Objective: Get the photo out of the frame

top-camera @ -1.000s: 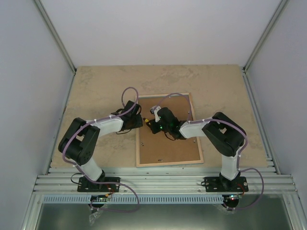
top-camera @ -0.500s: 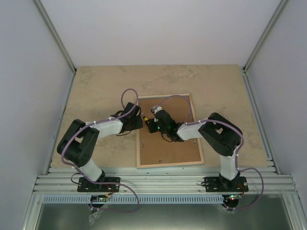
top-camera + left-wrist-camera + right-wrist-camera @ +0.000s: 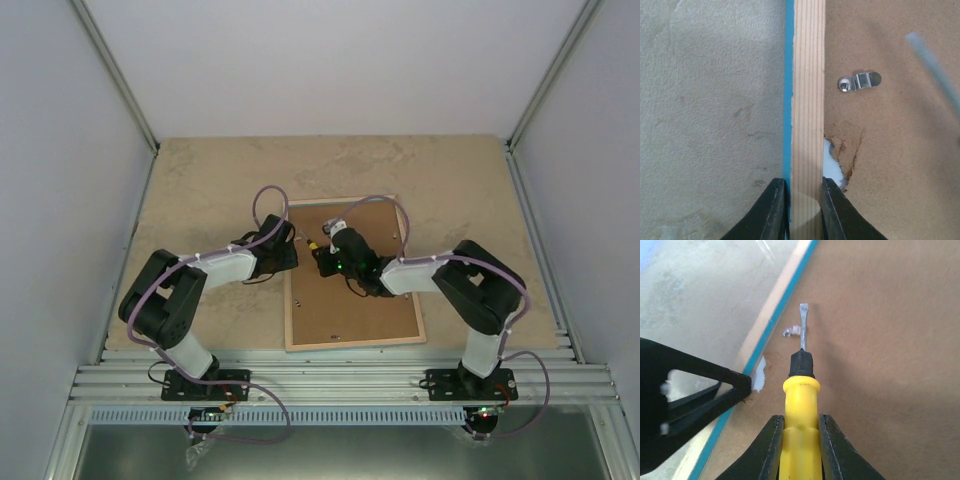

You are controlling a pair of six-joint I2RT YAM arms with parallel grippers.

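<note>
The frame point(image 3: 290, 300) lies face down on the table, turquoise border and pale wood rail point(image 3: 808, 100) showing. Brown fibreboard backing point(image 3: 350, 310) fills it, so the photo is hidden. My left gripper point(image 3: 805, 187) is shut on the frame's left rail, one finger on each side. My right gripper point(image 3: 801, 422) is shut on a yellow-handled screwdriver point(image 3: 800, 400). The blade tip point(image 3: 803, 315) hovers by a small metal clip point(image 3: 792, 331) near the left rail. The backing is torn beside the rail, with a white patch point(image 3: 832, 167) exposed.
The beige table point(image 3: 200, 190) surrounds the frame, with grey walls on three sides. The metal clip point(image 3: 859, 81) lies flat on the backing just ahead of my left fingers. My left gripper's finger point(image 3: 700, 385) sits close to the screwdriver's left.
The right arm's elbow has swung out to the right while the screwdriver stayed over the backing's upper left. The left arm has barely moved, still on the rail.
</note>
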